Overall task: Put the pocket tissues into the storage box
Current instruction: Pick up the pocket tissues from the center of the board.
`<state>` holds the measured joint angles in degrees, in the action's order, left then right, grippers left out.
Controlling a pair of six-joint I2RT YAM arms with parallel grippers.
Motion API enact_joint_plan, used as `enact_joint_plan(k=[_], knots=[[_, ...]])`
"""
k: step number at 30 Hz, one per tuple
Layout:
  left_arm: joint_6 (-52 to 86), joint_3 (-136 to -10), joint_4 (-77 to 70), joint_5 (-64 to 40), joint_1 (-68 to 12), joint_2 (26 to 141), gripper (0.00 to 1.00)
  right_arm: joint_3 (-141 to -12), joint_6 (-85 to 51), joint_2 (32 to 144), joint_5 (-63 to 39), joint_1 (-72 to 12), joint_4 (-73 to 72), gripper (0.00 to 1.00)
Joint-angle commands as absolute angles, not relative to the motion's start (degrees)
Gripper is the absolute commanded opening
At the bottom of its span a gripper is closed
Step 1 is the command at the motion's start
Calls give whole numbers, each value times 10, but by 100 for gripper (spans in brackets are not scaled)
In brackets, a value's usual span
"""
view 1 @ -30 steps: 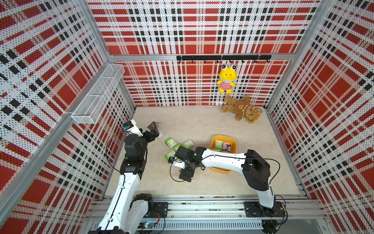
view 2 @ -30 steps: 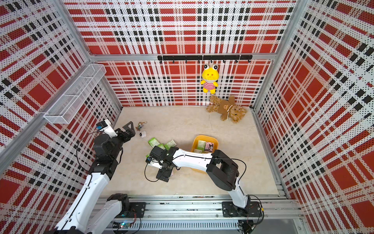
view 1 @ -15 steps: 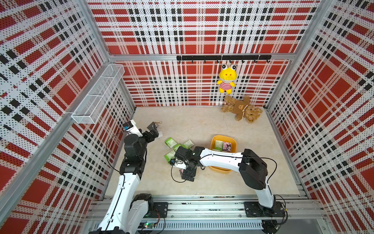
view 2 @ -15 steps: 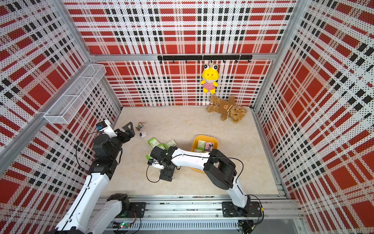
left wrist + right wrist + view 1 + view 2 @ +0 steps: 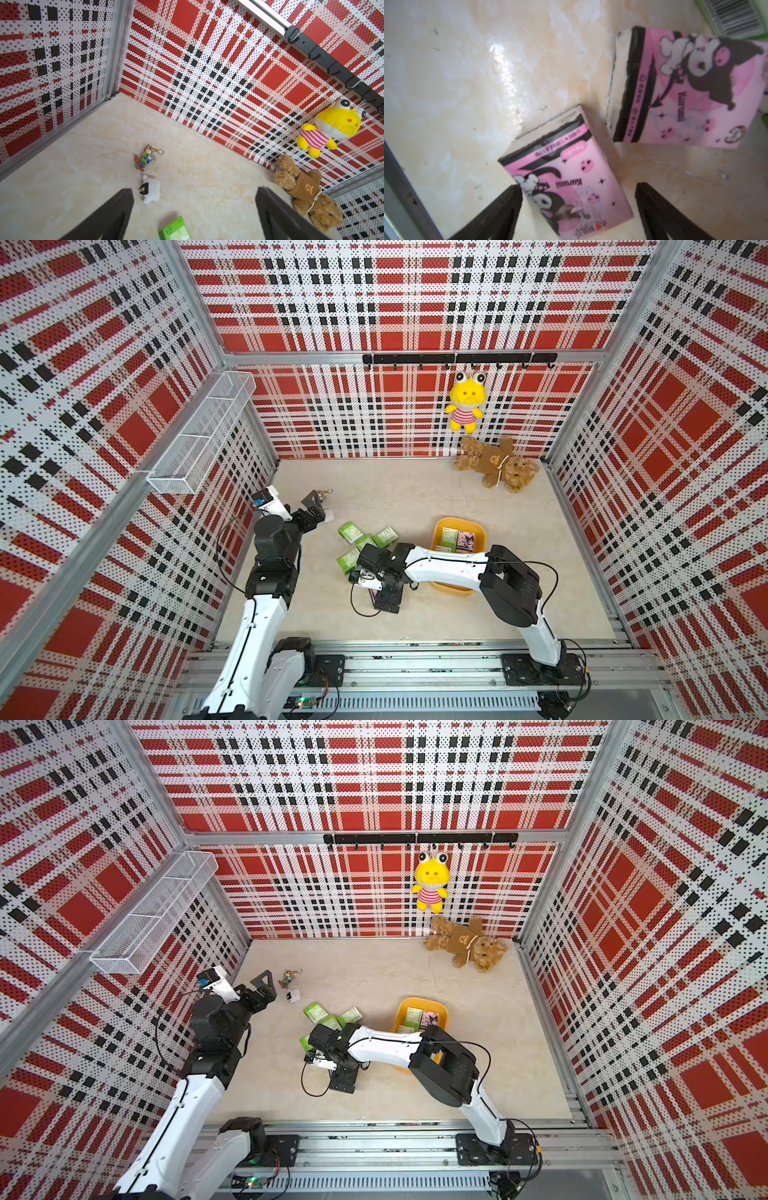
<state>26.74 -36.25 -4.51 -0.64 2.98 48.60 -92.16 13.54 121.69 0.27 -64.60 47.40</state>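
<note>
Between wide jaws of right gripper (image 5: 577, 186), pink packet (image 5: 564, 174), floor (image 5: 467, 83) beyond; left gripper (image 5: 193, 189) agape

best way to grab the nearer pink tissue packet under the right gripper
Take the pink packet across its two long sides, coming straight down from above. It lies flat on the table, apart from the second pink packet, and its narrow width fits between the open right gripper fingers.

1. Looks like a robotics lab test cell, not a home: red, black and white plaid perforated wall panels (image 5: 395, 302) held in bare aluminium frame posts (image 5: 195, 302).
2. White-and-black left robot arm (image 5: 253, 635) and right robot arm (image 5: 449, 570) are mounted on a slotted aluminium base rail (image 5: 415, 668).
3. The rest is just props: black hook rail (image 5: 457, 358), white wire-mesh basket (image 5: 199, 439), yellow plush frog (image 5: 465, 402), brown teddy bear (image 5: 494, 464).
</note>
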Motion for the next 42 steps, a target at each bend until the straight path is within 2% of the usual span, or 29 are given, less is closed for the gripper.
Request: enact_joint_plan(k=[1,6,13,22,23,25,29,34,42], knots=[[264,-356,-47,-9,34,478,99,-938,133,1227,2,-646,480,88],[264,-354,-47,-9,34,479,99,-947,131,1230,-6,-646,481,73],[264,-352,-47,-8,35,476,99,-944,131,1231,-7,-647,487,61],[265,-353,-47,-9,35,474,99,-938,126,1233,-4,-647,484,60],[265,-353,-47,-8,35,474,99,-938,126,1233,-3,-647,484,58],[265,-354,-47,-8,35,474,99,-939,123,1232,-4,-647,485,47],[265,-356,-47,-8,35,475,99,-938,118,1230,-5,-646,484,40],[266,-359,-47,-8,35,478,99,-931,107,1219,-10,-646,481,36],[268,-361,-48,-10,35,481,99,-895,52,1149,-40,-618,450,36]])
